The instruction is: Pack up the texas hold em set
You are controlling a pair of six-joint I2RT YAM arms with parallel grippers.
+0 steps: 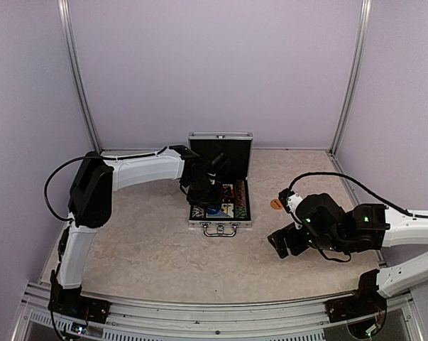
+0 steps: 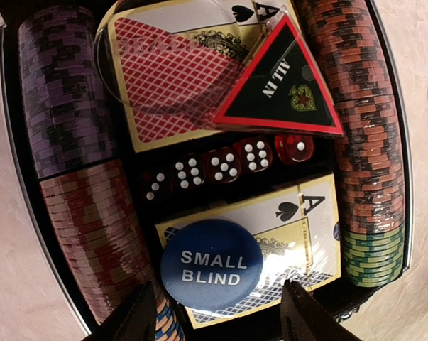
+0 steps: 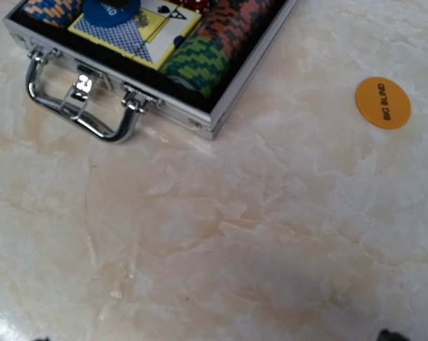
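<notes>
Orange disc [image 3: 382,102]: lay flat just right of the case [image 3: 221,121], outside it, nearer the right gripper [image 1: 284,244], whose jaws stood wide and empty. Left gripper [image 2: 217,318], jaws parted, hung over the blue disc [image 2: 211,264] inside the case.

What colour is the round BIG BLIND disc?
The round flat disc is orange, clearest in the right wrist view.

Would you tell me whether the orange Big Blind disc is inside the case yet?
Out. The orange Big Blind disc lies flat on the table, apart from the open case.
</notes>
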